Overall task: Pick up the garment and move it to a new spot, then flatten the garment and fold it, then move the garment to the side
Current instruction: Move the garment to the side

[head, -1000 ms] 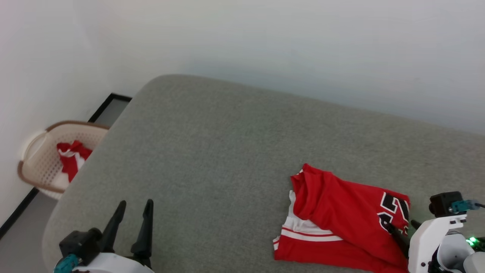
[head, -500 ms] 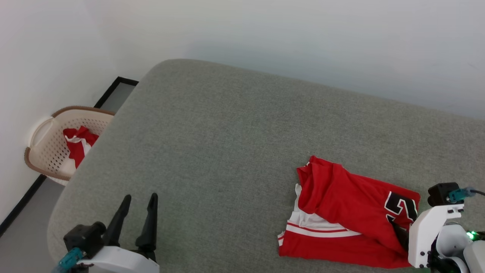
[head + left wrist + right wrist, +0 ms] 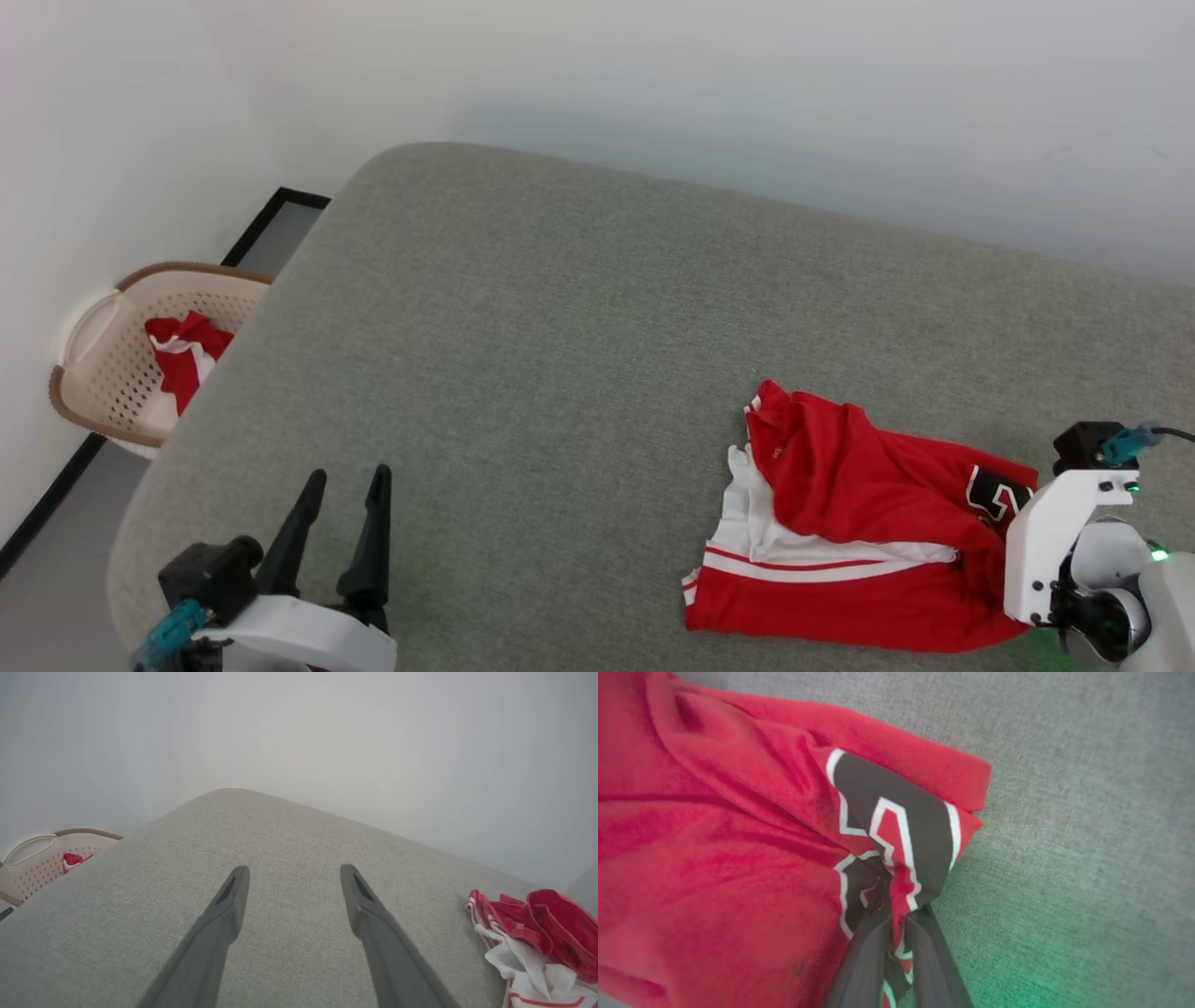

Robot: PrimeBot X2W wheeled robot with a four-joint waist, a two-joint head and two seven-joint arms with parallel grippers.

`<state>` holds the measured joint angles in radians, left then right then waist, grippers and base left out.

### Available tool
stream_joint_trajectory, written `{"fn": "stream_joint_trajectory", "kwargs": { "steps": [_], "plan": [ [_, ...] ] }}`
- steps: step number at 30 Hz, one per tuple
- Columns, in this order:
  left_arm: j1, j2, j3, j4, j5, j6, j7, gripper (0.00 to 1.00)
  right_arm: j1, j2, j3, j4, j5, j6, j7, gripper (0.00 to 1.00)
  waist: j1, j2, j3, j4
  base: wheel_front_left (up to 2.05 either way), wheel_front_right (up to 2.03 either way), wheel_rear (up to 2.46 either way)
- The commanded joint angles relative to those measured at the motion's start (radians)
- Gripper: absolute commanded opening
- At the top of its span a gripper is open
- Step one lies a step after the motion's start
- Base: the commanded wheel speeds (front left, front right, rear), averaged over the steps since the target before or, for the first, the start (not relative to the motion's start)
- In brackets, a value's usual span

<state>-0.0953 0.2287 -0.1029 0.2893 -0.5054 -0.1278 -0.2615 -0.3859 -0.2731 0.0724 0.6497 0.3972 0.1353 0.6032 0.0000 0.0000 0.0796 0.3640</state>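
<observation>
Now the right gripper (image 3: 899, 896), apart a second ago, pinches the numbered edge of the crumpled red-and-white jersey garment (image 3: 840, 523) on the grey fabric cushion (image 3: 560, 327); the left gripper (image 3: 350, 476) stays spread.

Head view high, angled down over grey bed (image 3: 560, 327); left wrist low, skimming along it; right wrist very near the garment (image 3: 714, 858), shared by all

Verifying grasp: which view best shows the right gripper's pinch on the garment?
Right wrist view: right gripper shut on a garment fold at the lettering. Head view: most of the garment, grip hidden behind the wrist. Left wrist view: its bunched edge.
</observation>
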Motion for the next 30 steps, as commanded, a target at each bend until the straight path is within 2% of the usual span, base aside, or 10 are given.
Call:
{"fn": "stream_joint_trajectory", "kwargs": {
  "steps": [1, 17, 24, 30],
  "plan": [
    [-0.008, 0.0, 0.0, 0.0, -0.006, -0.003, -0.004, 1.0, 0.034, 0.012, 0.006, 0.05, -0.009, -0.008, 0.018, 0.0, 0.0, 0.0, 0.001, -0.001, 0.0, 0.0, 0.0],
    [-0.002, 0.006, 0.016, -0.024, -0.012, -0.003, -0.002, 1.0, 0.026, -0.076, 0.126, -0.175, 0.03, -0.005, 0.03, 0.0, 0.0, 0.0, -0.004, -0.054, 0.0, 0.0, 0.0],
    [-0.016, 0.011, -0.001, -0.029, -0.005, -0.003, -0.002, 1.0, 0.016, -0.131, 0.156, -0.267, 0.031, -0.005, 0.038, 0.0, 0.0, 0.0, -0.015, -0.077, 0.0, 0.0, 0.0],
    [-0.042, 0.015, -0.012, -0.036, -0.005, -0.003, -0.002, 1.0, -0.012, -0.206, 0.179, -0.342, 0.038, -0.005, 0.053, 0.0, 0.0, 0.0, -0.003, -0.121, 0.0, 0.0, 0.0]
  ]
}}
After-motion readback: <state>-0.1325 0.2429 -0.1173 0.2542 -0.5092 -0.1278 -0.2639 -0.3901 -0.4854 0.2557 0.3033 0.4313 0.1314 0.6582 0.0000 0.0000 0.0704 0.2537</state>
